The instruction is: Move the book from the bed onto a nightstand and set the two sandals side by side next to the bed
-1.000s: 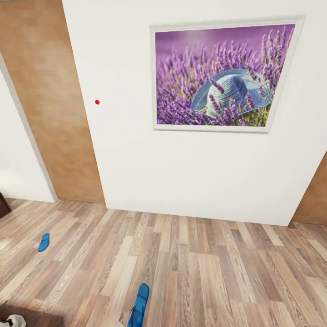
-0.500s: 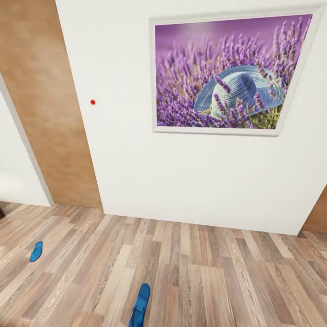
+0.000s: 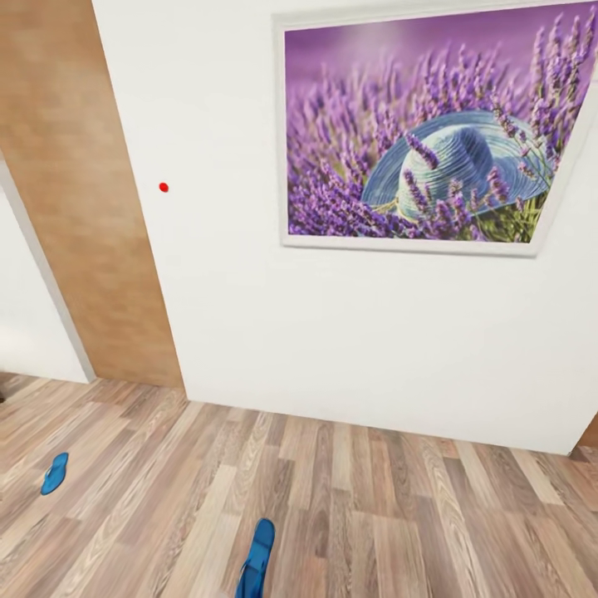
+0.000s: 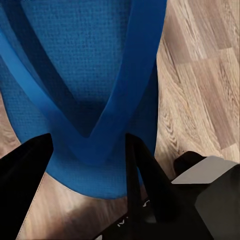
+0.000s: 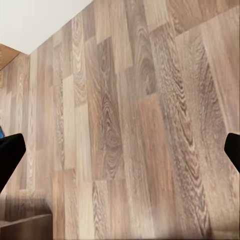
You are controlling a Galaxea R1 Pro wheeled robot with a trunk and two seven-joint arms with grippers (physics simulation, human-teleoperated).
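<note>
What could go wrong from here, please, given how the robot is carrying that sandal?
1. The left gripper seems to pinch the held sandal only by its thin strap, so it might swing or slip out while driving.
2. The white wall with the lavender picture looms close ahead; carrying on forward risks a bump.
3. The other sandal lies far off on the wood floor, so pairing may go crooked.

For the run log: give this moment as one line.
left gripper: shut on sandal | right gripper: open | second sandal: on floor, near door
</note>
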